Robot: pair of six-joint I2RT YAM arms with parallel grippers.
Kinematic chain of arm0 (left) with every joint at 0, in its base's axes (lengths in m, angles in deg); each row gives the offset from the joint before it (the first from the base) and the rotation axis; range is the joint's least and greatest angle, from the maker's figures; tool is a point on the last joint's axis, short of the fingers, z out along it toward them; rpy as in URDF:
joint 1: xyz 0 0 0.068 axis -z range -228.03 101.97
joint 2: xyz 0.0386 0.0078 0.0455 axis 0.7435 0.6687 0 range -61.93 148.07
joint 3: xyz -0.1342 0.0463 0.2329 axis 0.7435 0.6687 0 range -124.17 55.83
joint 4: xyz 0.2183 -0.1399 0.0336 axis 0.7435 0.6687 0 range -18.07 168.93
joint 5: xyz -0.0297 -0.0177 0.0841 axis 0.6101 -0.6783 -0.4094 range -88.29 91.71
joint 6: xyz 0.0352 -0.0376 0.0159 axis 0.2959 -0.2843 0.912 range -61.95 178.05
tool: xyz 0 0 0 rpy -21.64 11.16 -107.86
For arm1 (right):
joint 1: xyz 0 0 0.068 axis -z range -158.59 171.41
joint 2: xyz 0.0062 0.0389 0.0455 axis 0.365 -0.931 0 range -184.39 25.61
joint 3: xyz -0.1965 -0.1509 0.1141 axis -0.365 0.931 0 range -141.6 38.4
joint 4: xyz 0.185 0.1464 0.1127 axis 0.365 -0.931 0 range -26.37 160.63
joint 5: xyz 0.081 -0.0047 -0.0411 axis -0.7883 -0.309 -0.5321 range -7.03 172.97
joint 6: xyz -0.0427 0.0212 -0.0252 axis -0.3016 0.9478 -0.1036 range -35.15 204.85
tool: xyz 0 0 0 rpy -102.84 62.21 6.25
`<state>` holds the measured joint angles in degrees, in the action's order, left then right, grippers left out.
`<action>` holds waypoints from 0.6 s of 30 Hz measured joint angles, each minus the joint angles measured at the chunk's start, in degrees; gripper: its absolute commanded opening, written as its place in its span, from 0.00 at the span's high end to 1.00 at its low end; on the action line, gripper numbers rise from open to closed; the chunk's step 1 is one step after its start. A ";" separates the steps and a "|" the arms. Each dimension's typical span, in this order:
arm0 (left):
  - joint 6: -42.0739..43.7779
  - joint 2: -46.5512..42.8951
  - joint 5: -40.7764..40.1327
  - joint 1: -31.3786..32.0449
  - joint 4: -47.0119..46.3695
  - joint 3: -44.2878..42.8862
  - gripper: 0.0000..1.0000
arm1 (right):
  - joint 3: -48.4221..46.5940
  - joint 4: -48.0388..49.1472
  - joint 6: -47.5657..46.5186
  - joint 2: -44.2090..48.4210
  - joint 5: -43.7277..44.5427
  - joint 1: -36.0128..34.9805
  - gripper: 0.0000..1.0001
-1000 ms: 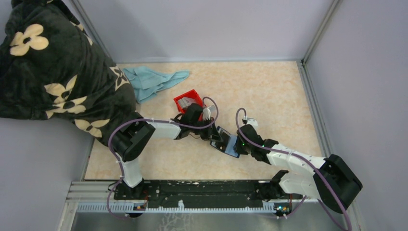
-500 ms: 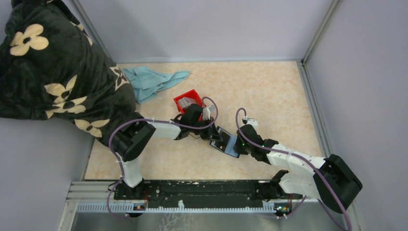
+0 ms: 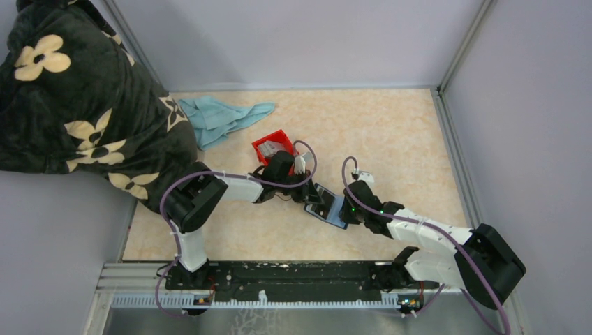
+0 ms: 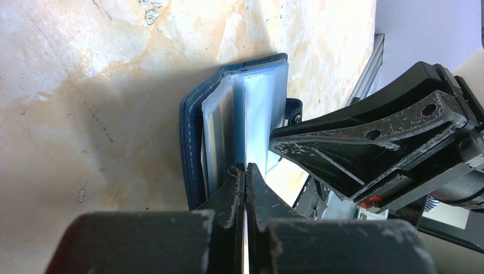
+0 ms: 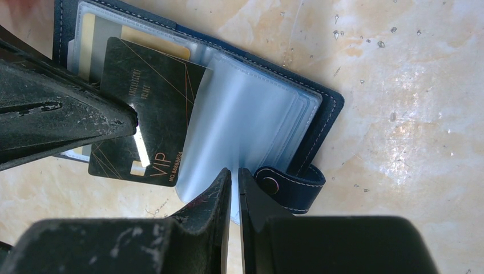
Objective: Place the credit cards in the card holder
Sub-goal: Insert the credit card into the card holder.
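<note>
Left claw [image 4: 245, 174] has a thin black plastic VIP card [image 5: 154, 97] clamped tight (gold lettering). Right claw [image 5: 234, 174] pinches a clear sleeve [image 5: 245, 114] of the navy folding wallet [image 5: 326, 108].

The desk [image 5: 399, 114] is a smooth, faintly glossy sheet patterned like beige marble, flecked with small dark grey specks. The card holder [image 5: 328, 103] has a navy, leather-like cover, matt, edged with pale stitching. Its snap tab [image 5: 288, 185] carries a small shiny stud. Inside, the sleeves [image 5: 245, 114] are clear soft plastic, bluish and glossy. The black card [image 5: 160, 85] looks matt, with fine gold lines and lettering and one bright streak of glare. The left hand [image 4: 245, 171] and the right hand [image 5: 233, 174] are hard black plastic, matt, scuffed grey-white along the edges. The blanket [image 3: 77, 105] is plush cloth, the teal rag [image 3: 220, 115] thin soft cloth, and the red bin [image 3: 274, 137] plastic.
</note>
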<state>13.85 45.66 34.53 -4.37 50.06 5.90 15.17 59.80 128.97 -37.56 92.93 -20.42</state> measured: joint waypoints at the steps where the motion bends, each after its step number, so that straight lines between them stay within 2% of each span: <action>1: 0.00 0.00 0.00 0.00 -0.02 0.00 1.00 | 0.00 0.02 0.00 0.00 0.00 0.00 0.90; 18: 0.35 1.84 0.92 -1.07 -0.94 -0.74 1.00 | 0.00 0.00 0.00 0.00 -0.04 0.00 0.90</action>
<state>14.20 47.50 35.45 -5.44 49.12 5.16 15.17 59.80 128.97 -37.56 92.88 -20.42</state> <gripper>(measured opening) 0.007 0.102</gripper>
